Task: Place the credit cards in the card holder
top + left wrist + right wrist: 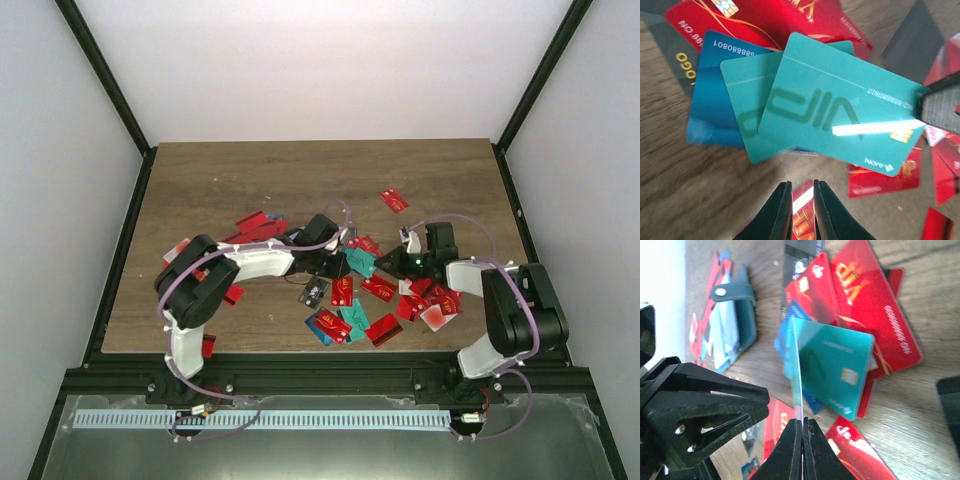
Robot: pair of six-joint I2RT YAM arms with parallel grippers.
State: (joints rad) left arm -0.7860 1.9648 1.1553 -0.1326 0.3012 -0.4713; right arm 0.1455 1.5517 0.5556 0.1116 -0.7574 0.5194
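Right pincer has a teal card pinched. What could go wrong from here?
1. The right pincer grips the teal card by a thin edge only; it could twist or slip out.
2. The left pincer hangs close by over the same loose credit cards, so the arms could clash.

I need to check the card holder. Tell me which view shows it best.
Right wrist: the card holder lies in plain sight at upper left, clasp strap visible. Left wrist shows cards but no holder; in top external I cannot pick it out.
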